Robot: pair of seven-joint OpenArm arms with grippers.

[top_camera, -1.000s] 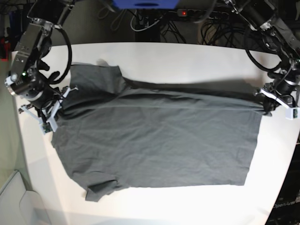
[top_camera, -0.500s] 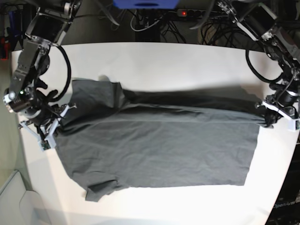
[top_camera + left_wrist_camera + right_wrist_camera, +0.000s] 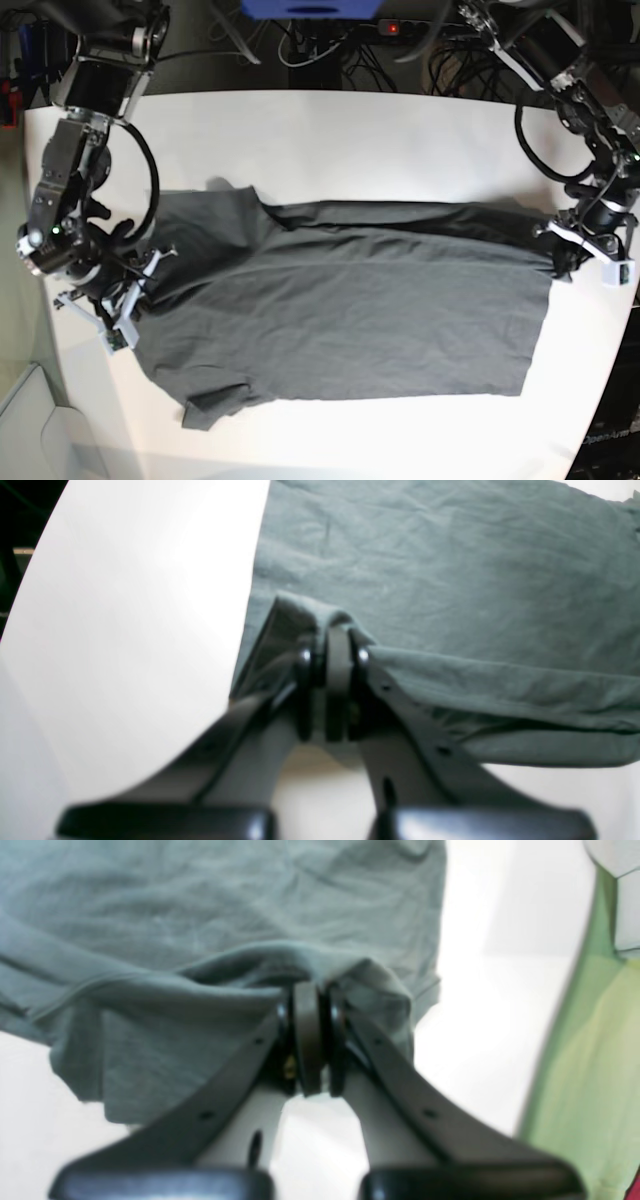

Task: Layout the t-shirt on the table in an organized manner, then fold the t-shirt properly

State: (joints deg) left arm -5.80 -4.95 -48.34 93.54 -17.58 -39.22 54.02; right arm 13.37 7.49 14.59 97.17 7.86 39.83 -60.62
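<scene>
— where's the t-shirt [image 3: 350, 300] right now?

— spread across the middle of the table [image 3: 350, 130], dark grey, mostly flat. its far edge is doubled over along the length, making a long ridge from one gripper to the other. one sleeve lies at the near corner by the camera-left side.

— and the arms?

— one at each end. the left gripper [image 3: 334, 645], at camera-right in the base view, has its fingers [image 3: 306, 680] pressed together on a bunched corner of the cloth at the hem end; the fabric humps up over the tips. white tabletop shows just beside it.

— the other one?

— the right gripper [image 3: 307, 1005], at camera-left, is pinched tight on a fold of the shirt near the shoulder end. the cloth drapes in loose wrinkles around its tips. a pale green surface [image 3: 590, 1065] shows past the table edge there.

— anything behind?

— cables [image 3: 330, 50] and a blue thing [image 3: 310, 8] beyond the far edge.
</scene>
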